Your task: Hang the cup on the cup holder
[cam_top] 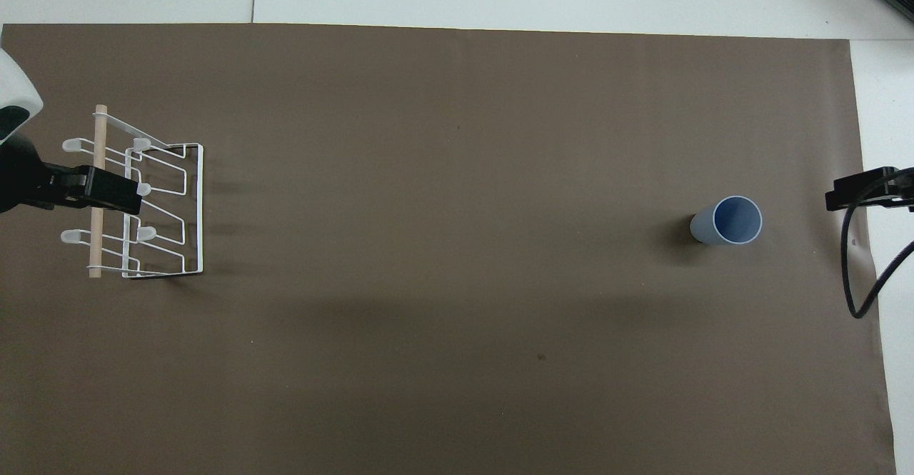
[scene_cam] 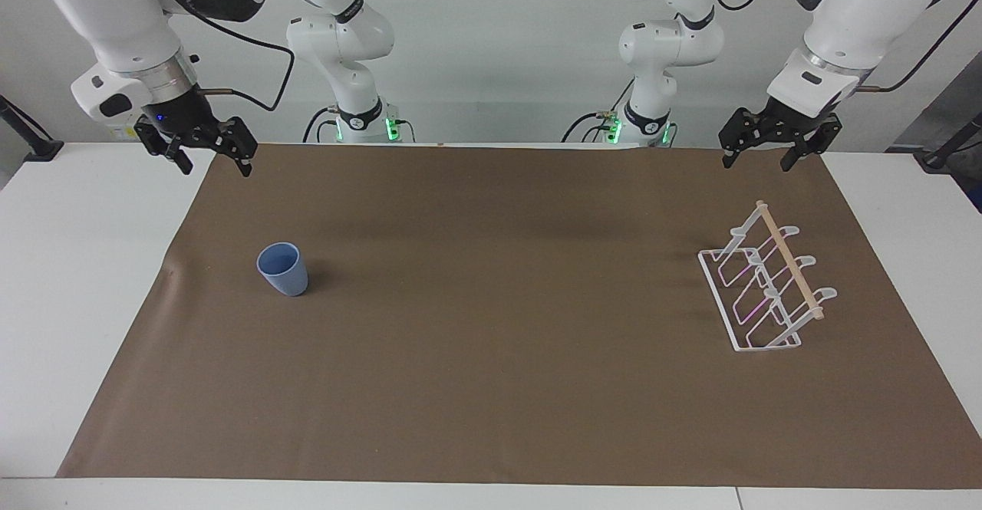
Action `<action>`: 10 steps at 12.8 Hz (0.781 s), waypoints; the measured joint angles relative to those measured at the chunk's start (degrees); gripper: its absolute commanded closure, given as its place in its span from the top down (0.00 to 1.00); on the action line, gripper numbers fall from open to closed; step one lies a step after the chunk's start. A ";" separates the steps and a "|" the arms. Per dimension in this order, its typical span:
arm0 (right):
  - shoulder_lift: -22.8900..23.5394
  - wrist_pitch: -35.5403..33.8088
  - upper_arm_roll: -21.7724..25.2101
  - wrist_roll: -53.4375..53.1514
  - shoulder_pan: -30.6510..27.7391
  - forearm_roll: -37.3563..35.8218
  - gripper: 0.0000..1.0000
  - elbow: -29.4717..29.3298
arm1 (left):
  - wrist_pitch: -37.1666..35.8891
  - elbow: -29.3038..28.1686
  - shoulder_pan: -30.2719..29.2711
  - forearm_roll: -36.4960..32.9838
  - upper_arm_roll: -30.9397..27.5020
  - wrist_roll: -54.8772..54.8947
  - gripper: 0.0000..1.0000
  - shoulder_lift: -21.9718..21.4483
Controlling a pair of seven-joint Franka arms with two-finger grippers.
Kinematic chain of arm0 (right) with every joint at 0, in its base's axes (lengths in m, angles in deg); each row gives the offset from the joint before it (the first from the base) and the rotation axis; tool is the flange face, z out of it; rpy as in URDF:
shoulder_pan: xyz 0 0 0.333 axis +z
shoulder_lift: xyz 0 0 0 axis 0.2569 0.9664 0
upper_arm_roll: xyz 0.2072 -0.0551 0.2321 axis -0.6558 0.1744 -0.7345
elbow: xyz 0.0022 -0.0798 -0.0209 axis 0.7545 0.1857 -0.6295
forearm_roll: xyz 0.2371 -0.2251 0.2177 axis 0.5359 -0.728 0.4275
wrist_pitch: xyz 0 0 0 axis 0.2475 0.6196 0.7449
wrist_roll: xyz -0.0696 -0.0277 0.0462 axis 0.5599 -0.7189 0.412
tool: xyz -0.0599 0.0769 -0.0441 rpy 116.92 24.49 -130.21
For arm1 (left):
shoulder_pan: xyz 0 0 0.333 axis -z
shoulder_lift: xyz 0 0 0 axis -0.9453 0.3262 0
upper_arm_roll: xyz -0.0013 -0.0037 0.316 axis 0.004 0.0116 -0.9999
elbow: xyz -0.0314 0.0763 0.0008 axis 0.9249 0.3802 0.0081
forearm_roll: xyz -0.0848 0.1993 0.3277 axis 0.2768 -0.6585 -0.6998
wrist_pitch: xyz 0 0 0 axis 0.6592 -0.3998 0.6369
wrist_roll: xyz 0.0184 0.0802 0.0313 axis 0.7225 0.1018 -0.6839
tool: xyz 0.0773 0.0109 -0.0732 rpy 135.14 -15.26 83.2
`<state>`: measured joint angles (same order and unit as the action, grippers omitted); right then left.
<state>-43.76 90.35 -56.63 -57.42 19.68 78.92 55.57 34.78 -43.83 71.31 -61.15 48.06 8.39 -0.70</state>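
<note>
- Right gripper is hanging up in the air over the brown mat at the right arm's end of the worktop. Its jaws are looking spread apart and they're gripping nothing.
- The cup is sitting upright on the mat, mouth up, at the right arm's end. It's about as far from the robots as that gripper and well apart from it, so nothing's touching it.
- The whole middle of the mat is lying between the cup and where it needs to go.
- The cup holder is standing on the mat at the left arm's end, wooden dowel running along the top, and none of its prongs is carrying anything.
- Left gripper is hovering above the mat near the holder's middle, not touching it, jaws released and empty.
- So I'm reading this as basically square one: no grasp yet, no carry, no hang. What's left, I'm guessing, is picking the cup up, getting it across, flipping it and slipping it over a prong.
</note>
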 measured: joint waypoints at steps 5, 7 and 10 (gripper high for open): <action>-0.20 1.26 0.00 0.00 0.00 0.00 1.00 1.17 | -0.13 -0.49 0.00 0.00 0.00 1.01 1.00 0.00; -0.73 4.22 0.00 0.00 0.00 0.00 1.00 3.15 | -0.18 -0.54 0.00 0.00 0.00 1.10 1.00 0.00; -1.85 10.11 0.00 0.00 0.00 0.02 1.00 8.34 | -0.25 -0.61 0.00 0.00 0.00 1.21 1.00 0.00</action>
<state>-45.60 100.45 -56.62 -57.42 19.68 78.93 63.91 34.53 -44.44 71.31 -61.15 48.06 9.60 -0.70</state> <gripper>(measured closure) 0.000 0.000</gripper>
